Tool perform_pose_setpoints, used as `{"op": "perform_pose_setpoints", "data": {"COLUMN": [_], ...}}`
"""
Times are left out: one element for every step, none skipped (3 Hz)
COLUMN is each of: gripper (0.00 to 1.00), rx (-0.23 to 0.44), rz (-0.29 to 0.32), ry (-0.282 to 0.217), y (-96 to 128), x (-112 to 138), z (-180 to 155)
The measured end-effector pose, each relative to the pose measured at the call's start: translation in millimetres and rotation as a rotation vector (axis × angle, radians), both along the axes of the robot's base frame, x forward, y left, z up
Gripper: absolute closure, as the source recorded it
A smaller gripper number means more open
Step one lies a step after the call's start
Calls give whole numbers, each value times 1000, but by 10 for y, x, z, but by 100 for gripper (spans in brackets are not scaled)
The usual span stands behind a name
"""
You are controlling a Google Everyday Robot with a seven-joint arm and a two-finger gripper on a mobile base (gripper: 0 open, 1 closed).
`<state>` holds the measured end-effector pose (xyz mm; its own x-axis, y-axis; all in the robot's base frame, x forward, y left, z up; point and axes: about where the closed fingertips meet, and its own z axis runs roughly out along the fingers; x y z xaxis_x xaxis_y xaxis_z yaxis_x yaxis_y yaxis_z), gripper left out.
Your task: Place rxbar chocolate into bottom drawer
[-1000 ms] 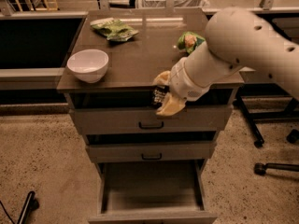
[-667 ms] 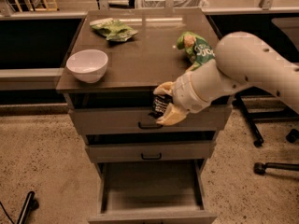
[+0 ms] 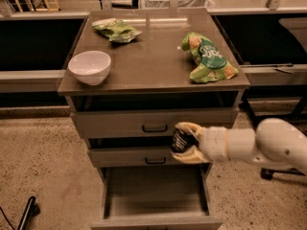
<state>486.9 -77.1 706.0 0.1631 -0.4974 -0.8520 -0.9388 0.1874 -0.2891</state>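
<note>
My gripper (image 3: 184,142) reaches in from the right on a white arm and is shut on the rxbar chocolate (image 3: 180,140), a small black wrapped bar with white lettering. It hangs in front of the middle drawer, just above the right part of the bottom drawer (image 3: 156,195). The bottom drawer is pulled out and its plain grey tray interior shows nothing in it.
A white bowl (image 3: 89,66) sits on the cabinet top at the left. One green snack bag (image 3: 116,29) lies at the back left, another (image 3: 207,59) at the right. The top drawer (image 3: 154,122) is partly open and the middle drawer (image 3: 134,156) looks shut. A chair base (image 3: 283,172) stands at the right.
My arm has dropped lower and swung to the right. The gripper with the bar has moved down from the top drawer's level to just above the open bottom drawer.
</note>
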Motion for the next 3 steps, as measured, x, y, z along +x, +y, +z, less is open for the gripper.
{"op": "perform_pose_setpoints", "data": {"gripper": [100,100,100], "rx": [-92,-91,-25], "rz": [-87,-87,-66], "ry": [9,9,31], "y": [-406,-406,-387], "x": [-73,-73,-20], "z": [-375,-376,-663]}}
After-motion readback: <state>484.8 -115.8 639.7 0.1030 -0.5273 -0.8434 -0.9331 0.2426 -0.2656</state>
